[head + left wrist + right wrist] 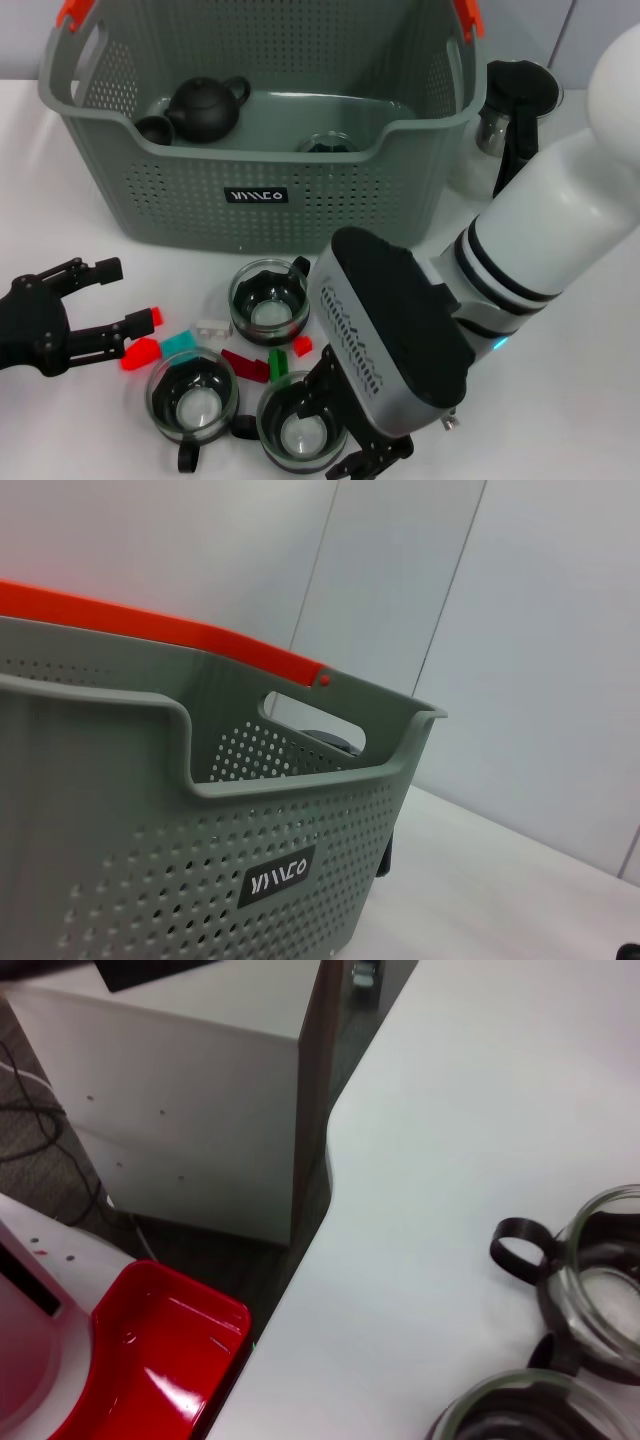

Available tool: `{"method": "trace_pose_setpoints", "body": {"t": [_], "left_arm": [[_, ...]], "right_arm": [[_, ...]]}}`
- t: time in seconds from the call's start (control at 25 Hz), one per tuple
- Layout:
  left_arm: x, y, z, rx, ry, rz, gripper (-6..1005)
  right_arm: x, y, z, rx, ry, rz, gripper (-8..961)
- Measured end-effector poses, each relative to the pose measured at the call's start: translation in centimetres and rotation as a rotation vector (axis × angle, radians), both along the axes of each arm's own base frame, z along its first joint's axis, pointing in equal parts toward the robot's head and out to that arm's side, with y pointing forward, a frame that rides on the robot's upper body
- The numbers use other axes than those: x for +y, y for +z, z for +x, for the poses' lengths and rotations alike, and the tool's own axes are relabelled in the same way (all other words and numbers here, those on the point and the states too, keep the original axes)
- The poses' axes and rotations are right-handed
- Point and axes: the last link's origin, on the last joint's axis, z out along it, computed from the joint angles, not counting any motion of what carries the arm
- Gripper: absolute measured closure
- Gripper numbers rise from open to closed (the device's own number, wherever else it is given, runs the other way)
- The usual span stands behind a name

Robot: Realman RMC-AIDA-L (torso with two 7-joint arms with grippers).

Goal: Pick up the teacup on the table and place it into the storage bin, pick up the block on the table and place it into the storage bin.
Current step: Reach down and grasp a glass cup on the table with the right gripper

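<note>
The grey perforated storage bin (180, 200) with orange clips stands at the back; it also fills the left wrist view (150, 840). Three glass teacups stand in front of it: one nearest the bin (268, 300), one front left (192, 397), one front centre (300, 428). Small blocks lie among them: red (140, 353), teal (180, 343), white (213, 327), dark red (245, 366), green (278, 362). My left gripper (112, 298) is open and empty, left of the blocks, one fingertip beside a small red block (153, 316). My right gripper (350, 440) is low, against the front centre teacup.
Inside the bin sit a black teapot (205, 108) and a glass cup (325, 145). A glass jug with a black handle (515, 110) stands right of the bin. The right wrist view shows two teacups (600, 1260), the table's edge (320, 1210) and a red tray (160, 1350) below.
</note>
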Motion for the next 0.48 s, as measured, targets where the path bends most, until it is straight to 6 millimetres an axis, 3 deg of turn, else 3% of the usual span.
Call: {"method": "trace_pose_setpoints", "body": {"t": [0.48], "left_arm": [[0.1,-0.2,0.0,0.003,-0.002,0.003,79]], "right_arm": [[0.3,-2.0,1.7,-0.036,-0.009,0.019,341]]}}
